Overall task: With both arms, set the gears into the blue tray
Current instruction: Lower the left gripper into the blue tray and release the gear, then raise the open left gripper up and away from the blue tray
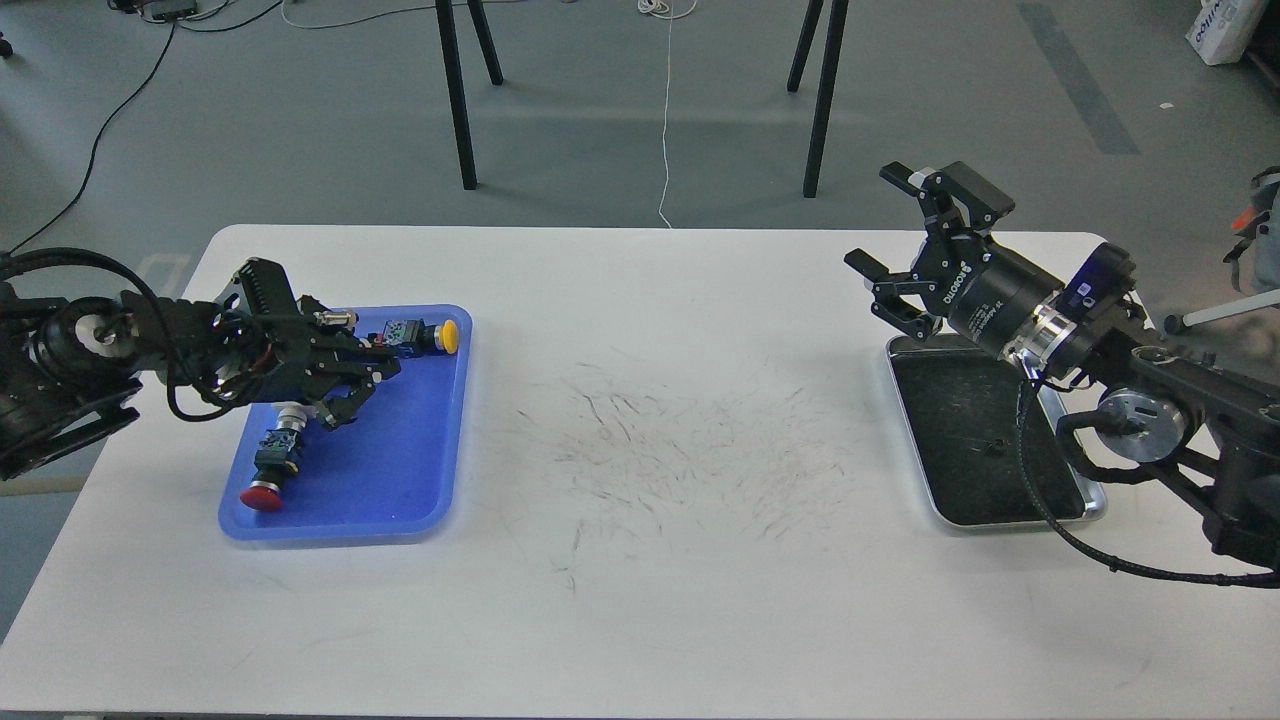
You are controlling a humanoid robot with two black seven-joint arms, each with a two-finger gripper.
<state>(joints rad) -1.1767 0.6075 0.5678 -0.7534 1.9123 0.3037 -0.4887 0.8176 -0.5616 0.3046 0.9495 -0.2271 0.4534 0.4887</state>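
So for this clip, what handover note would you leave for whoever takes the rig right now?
Left gripper: low over the blue tray; open or shut not readable.
Right gripper: open, empty, raised over the far end of the silver tray.
Blue tray holds a yellow-capped button and a red-capped button; no gears visible in it.
One small dark mark shows on the silver tray's black lining.
Left to do: check whether the left gripper holds anything; if so, set it down in the blue tray.

My blue tray [410, 500] looks glossy smooth plastic; the silver tray [1092, 508] shiny metal, its lining matt black; the white table [680, 600] scuffed.
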